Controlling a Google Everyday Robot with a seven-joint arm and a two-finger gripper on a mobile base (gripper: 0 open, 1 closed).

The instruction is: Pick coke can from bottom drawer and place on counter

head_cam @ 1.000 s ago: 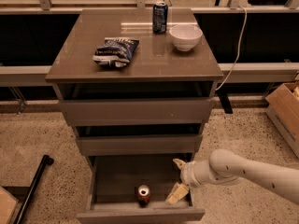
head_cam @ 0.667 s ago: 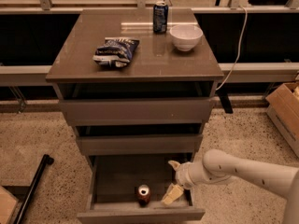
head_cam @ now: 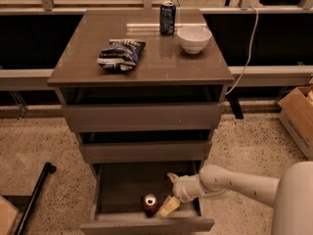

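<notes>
Gripper, jaws wide, beside coke can near bottom drawer front edge | risk: a sideways nudge could topple the can.

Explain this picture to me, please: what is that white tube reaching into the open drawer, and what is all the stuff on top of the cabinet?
The white tube is a robot's arm, coming in from the lower right. At its tip is a two-fingered pincer, the part that grasps things. It is inside the open bottom drawer with its fingers spread open, close beside a small red coke can that stands near the drawer's front. The pincer holds nothing.

There is only one view. It looks down on the cabinet from the front; where the camera is mounted cannot be told.

On the counter, the cabinet's flat top, there are a crumpled chip bag, a taller dark blue can and a white bowl.
</notes>
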